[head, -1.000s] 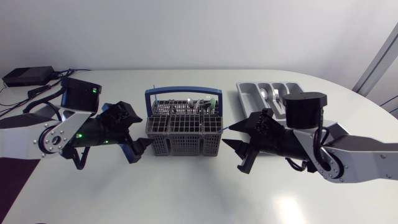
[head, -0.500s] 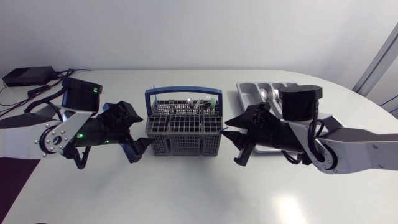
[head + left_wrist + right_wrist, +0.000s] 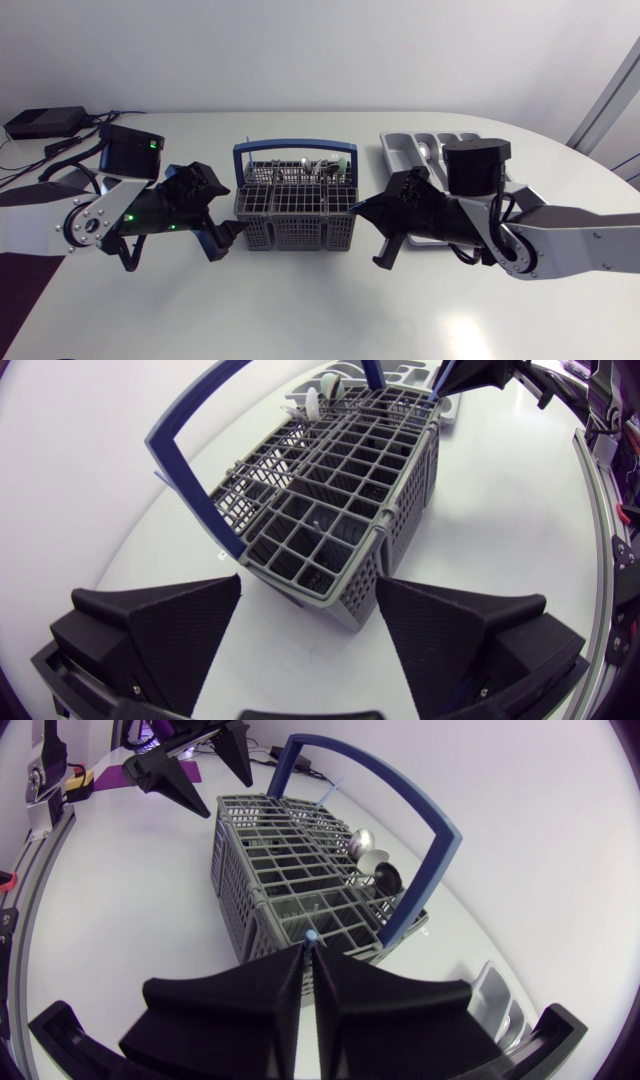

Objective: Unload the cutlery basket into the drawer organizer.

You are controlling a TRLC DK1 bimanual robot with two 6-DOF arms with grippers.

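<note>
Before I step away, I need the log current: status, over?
Left gripper open at basket's corner. Right gripper shut on thin blue stick at basket's other end. Spoons in basket. Right arm partly covers organizer.

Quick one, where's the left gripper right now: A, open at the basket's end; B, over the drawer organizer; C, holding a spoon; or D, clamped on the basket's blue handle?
A: the left gripper stands open at the left end of the cutlery basket, its fingers spread and holding nothing.
</note>
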